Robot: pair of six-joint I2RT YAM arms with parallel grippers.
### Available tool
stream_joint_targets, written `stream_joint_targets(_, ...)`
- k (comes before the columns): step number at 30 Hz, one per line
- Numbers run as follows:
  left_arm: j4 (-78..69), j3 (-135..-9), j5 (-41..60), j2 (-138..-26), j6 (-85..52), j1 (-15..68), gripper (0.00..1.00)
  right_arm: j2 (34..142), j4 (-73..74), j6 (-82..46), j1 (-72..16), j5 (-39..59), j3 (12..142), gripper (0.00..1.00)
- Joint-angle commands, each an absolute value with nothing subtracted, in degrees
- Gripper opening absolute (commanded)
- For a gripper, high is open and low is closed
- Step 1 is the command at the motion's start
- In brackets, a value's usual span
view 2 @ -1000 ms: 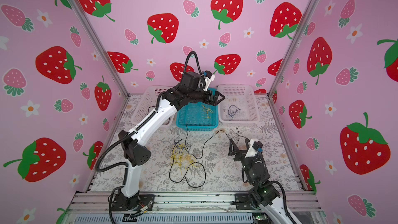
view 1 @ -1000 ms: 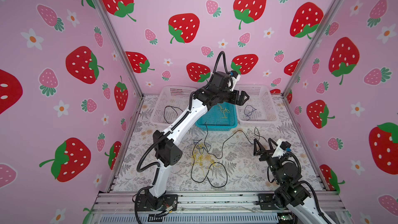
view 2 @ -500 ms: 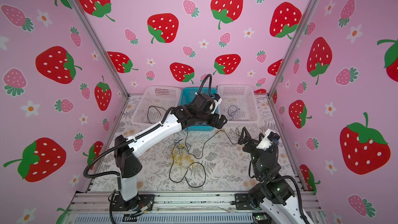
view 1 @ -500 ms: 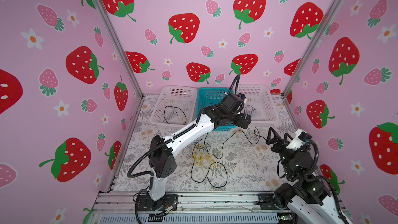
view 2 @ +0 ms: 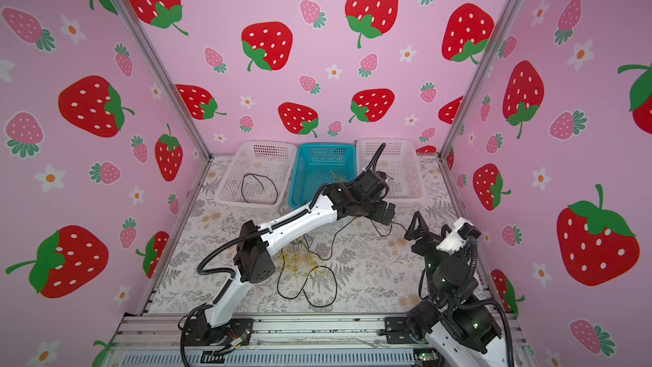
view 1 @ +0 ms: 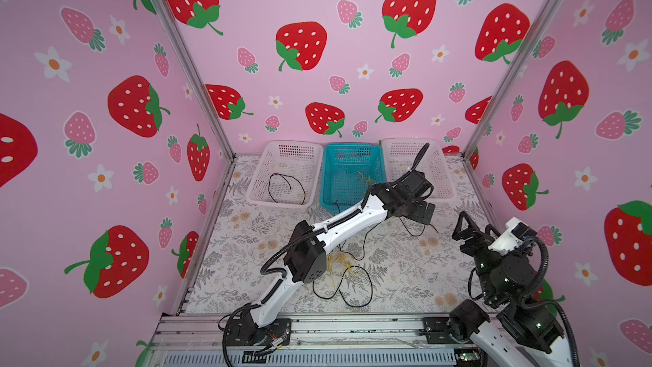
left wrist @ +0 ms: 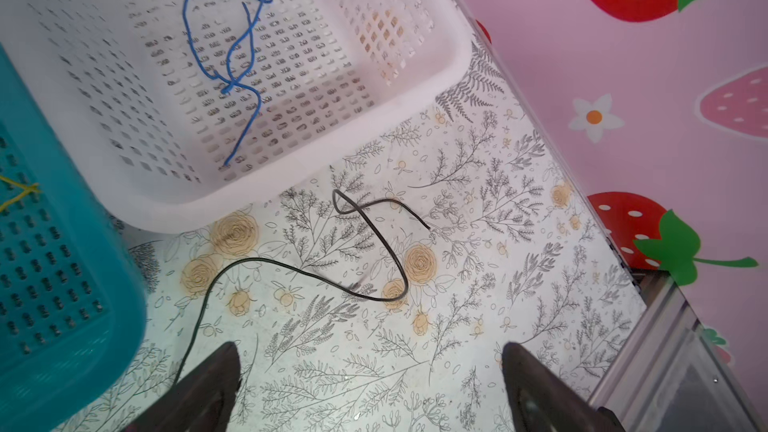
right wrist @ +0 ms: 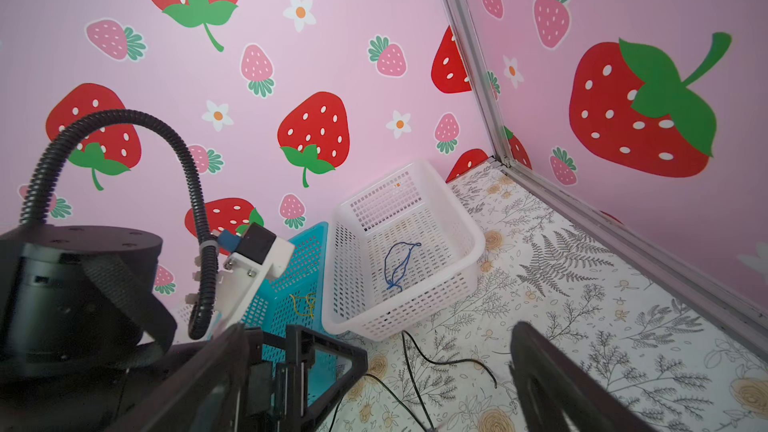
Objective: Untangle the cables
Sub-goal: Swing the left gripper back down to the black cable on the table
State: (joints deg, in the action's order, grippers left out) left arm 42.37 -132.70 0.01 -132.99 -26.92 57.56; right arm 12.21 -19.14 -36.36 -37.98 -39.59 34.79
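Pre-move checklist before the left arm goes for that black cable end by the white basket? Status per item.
1. Left gripper open and empty: ok.
2. Right gripper open, empty, apart from the left arm: ok.
3. Black cable end in sight on the table ahead of the left gripper, outside the white basket: ok.
4. That cable free of the tangle: cannot tell; it runs back under the left arm.
5. Blue cable wholly inside the white basket: ok.
6. Table cleared of tangled cables: not ok; yellow and black strands lie knotted mid-table.

Robot test booth, strawberry-print walls (view 1: 317, 1), aluminium frame rails (view 1: 352, 328), floral tabletop (view 1: 247, 241).
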Motion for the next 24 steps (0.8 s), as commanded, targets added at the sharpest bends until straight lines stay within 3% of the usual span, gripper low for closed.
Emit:
stream_joint_targets(1,42.3,-136.0,-0.5,-135.8,-28.4,58.3,0.99,10.9,-21.3,-35.3,-37.9,-40.9,36.6,0.99)
stream_joint_targets(18,44.4,-145.7,-5.6,-147.8,-26.2,59.4,0.86,9.0,-21.1,-33.0,-37.9,-38.1,36.8,0.99)
stream_joint_targets(20,44.2,-145.7,-5.3,-148.2,-26.3,59.2,0.81,8.9,-20.9,-32.8,-37.9,-37.9,36.8,0.99)
stream_joint_targets(24,43.5,-146.2,-4.6,-148.9,-26.3,58.8,0.62,8.8,-20.4,-32.7,-37.9,-37.4,36.4,0.99)
